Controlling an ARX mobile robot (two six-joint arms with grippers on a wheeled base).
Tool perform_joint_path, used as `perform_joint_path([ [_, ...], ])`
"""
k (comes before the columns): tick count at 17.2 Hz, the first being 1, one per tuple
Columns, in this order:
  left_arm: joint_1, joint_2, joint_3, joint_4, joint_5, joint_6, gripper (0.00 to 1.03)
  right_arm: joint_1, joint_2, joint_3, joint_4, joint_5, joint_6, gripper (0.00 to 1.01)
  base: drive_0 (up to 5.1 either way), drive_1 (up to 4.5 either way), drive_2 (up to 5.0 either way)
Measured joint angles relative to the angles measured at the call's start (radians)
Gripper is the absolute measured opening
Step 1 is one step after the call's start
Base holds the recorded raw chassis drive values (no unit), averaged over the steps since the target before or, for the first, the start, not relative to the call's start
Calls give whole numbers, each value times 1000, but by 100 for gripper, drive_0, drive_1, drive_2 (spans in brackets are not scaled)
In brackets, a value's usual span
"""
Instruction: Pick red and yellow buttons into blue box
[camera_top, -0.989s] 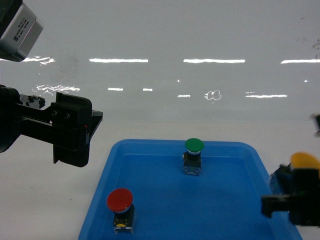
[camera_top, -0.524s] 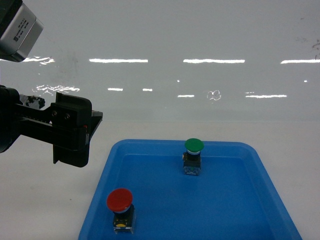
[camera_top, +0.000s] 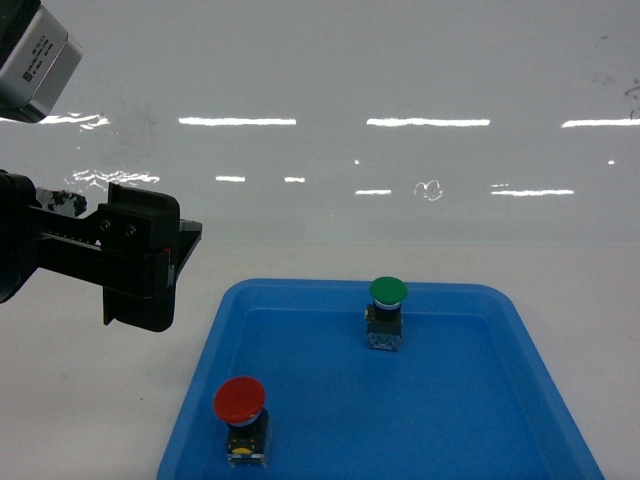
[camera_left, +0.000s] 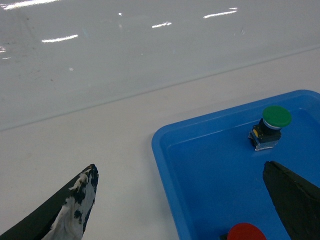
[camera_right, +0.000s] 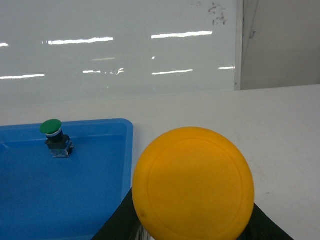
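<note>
The red button (camera_top: 240, 400) stands upright in the blue box (camera_top: 450, 410) near its front left corner; its cap also shows at the bottom edge of the left wrist view (camera_left: 245, 233). My left gripper (camera_top: 186, 240) hangs open and empty above the table left of the box, its fingers spread wide beside the box's left rim (camera_left: 165, 170). The yellow button (camera_right: 193, 182) fills the right wrist view, with my right gripper (camera_right: 192, 222) shut on its body beneath the cap, just right of the box (camera_right: 30, 200). The right gripper is outside the head view.
A green-capped button (camera_top: 388, 292) stands in the box near the back wall, also seen in both wrist views (camera_left: 276, 117) (camera_right: 51, 127). A glossy white wall rises behind the white table (camera_top: 90, 400). To the right, the table (camera_right: 280, 125) continues.
One second ago my right gripper held the yellow button at the head view's lower right; it has since left that view. The left gripper drifted slightly left.
</note>
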Motion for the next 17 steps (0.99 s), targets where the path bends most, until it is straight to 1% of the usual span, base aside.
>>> perform_joint_path([
  [1, -4, 0, 0, -3, -6, -4, 98, 0, 0, 0, 0, 0, 0, 25, 0, 0, 0],
  [2, -24, 6, 11, -37, -34, -14, 98, 0, 0, 0, 0, 1, 0, 25, 0, 0, 0],
  [3, -47, 23, 28, -63, -49, -28, 98, 0, 0, 0, 0, 0, 0, 25, 0, 0, 0],
  [6, -119, 112, 145, -196, -60, -117, 98, 0, 0, 0, 0, 0, 0, 25, 0, 0, 0],
  [7, -143, 150, 189, -235, -75, -146, 98, 0, 0, 0, 0, 0, 0, 25, 0, 0, 0],
  [8, -158, 182, 224, -278, -78, -177, 98, 0, 0, 0, 0, 0, 0, 25, 0, 0, 0],
  [9, -172, 216, 249, -306, -90, -195, 98, 0, 0, 0, 0, 0, 0, 25, 0, 0, 0],
  [10, -184, 252, 273, -348, -117, -226, 98, 0, 0, 0, 0, 0, 0, 25, 0, 0, 0],
  [12, -195, 304, 288, -372, -156, -268, 98, 0, 0, 0, 0, 0, 0, 25, 0, 0, 0],
  [13, -197, 327, 292, -374, -177, -280, 98, 0, 0, 0, 0, 0, 0, 25, 0, 0, 0],
  [14, -203, 357, 303, -385, -183, -296, 98, 0, 0, 0, 0, 0, 0, 25, 0, 0, 0],
  [17, -210, 378, 311, -394, -204, -307, 98, 0, 0, 0, 0, 0, 0, 25, 0, 0, 0],
])
